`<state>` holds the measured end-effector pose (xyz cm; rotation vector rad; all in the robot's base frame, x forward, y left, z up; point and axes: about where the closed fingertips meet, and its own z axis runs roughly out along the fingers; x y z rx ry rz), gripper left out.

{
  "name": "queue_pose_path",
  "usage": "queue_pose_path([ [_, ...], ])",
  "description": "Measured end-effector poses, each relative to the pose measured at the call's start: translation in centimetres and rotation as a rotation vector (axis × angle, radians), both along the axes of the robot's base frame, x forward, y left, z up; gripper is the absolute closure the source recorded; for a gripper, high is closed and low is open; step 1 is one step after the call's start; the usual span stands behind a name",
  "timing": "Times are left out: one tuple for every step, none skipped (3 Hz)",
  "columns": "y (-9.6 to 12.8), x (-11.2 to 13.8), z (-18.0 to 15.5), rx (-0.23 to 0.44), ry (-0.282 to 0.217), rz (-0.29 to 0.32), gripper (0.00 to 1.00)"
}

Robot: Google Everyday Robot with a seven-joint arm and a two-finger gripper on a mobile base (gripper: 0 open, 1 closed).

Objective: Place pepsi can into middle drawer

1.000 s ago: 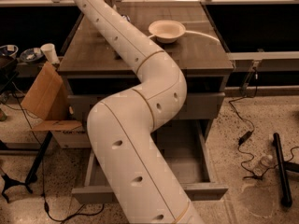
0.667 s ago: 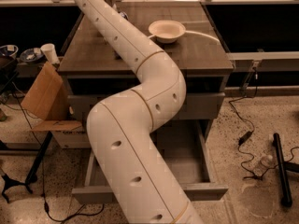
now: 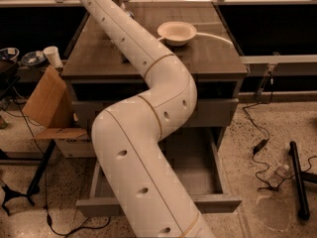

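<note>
My white arm (image 3: pixel 148 133) rises from the bottom of the camera view, bends over the cabinet and leaves the frame at the top left. My gripper is just above the cabinet top, mostly hidden behind my arm. The pepsi can shows only a little, past the right edge of my arm near the top. The middle drawer (image 3: pixel 200 170) is pulled open below the cabinet's topmost drawer. Its plain grey tray shows to the right of my arm, with its front (image 3: pixel 220 205) toward the camera. My arm covers the drawer's left and middle part.
A cream bowl (image 3: pixel 177 32) sits on the brown cabinet top (image 3: pixel 213 58). The topmost drawer (image 3: pixel 218 112) is shut. A cardboard box (image 3: pixel 47 100) and a white cup (image 3: pixel 52 56) stand at the left. Cables (image 3: pixel 260 145) and a black pole (image 3: pixel 297 180) lie on the floor at the right.
</note>
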<state>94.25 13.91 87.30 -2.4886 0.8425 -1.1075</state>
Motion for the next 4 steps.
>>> queue_pose_path([
  [-0.4,-0.3,0.5,-0.032,0.005,0.008,1.00],
  [-0.6,-0.3,0.8,-0.041,0.001,0.010,1.00],
  [-0.8,-0.3,1.7,-0.050,-0.010,0.020,1.00],
  [-1.1,-0.7,2.4,-0.059,-0.010,0.047,1.00],
])
